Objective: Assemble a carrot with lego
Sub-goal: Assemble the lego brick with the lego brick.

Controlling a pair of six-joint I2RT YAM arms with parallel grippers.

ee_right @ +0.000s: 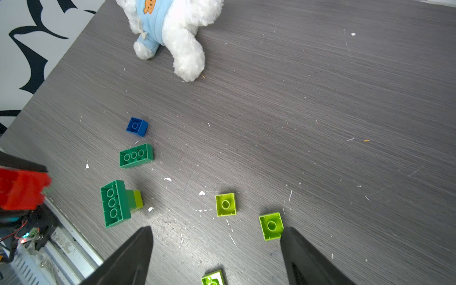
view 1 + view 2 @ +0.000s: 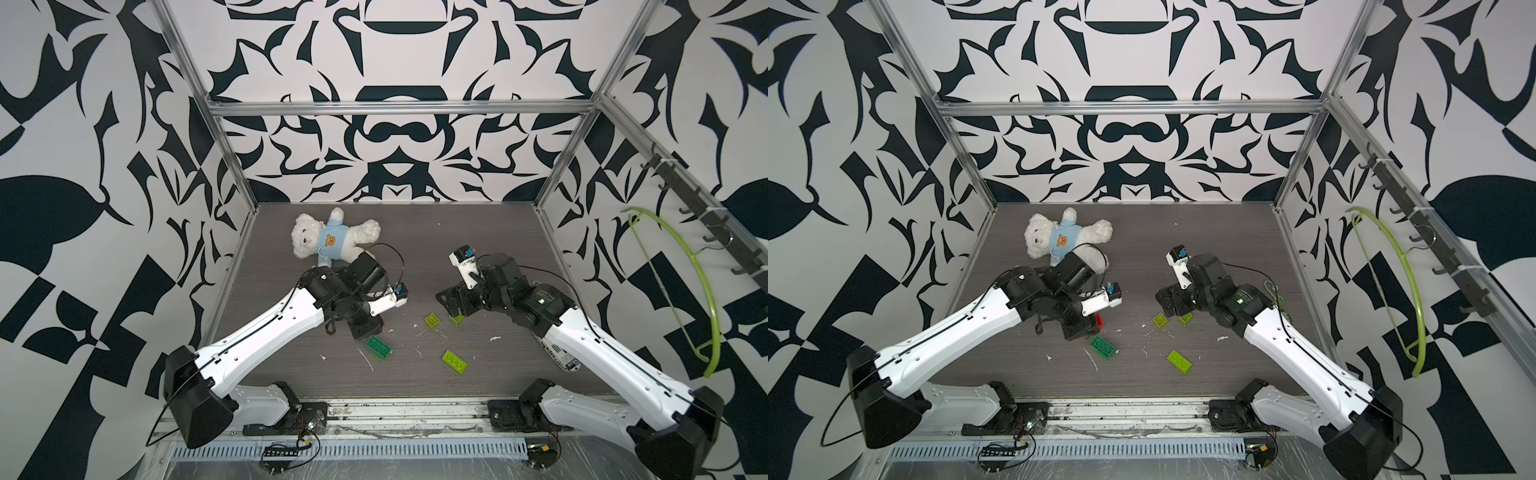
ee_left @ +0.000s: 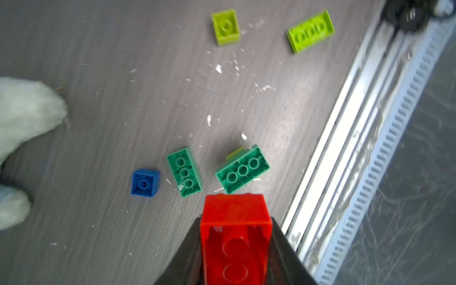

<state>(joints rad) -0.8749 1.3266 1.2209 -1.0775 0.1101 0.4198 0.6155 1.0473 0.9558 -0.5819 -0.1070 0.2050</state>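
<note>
- The left claw is clamped on a red brick at the bottom centre of the left wrist view. A dark finger presses each long side, and the brick's hollow underside faces the camera.
- The right claw stands wide apart and holds nothing. Its two dark fingers rise from the bottom edge of the right wrist view.
- The partly built carrot lies at the lower left of that view. It is a dark green oblong brick, hollow side showing, with a smaller green piece and a lime piece joined behind it.
- A loose dark green oblong brick lies just above it in the frame, hollow side up, and a blue brick lies above that. All three are near one another but apart.
- A lime square brick sits at lower centre, between the carrot and the right claw.
- A second lime square brick lies just beside the tip of the finger on the right of the frame.
- A lime oblong brick lies at lower centre of both top views, apart from the rest.
- A white teddy bear in a light blue shirt lies at the upper left of the grey worktop, well apart from the bricks.
</note>
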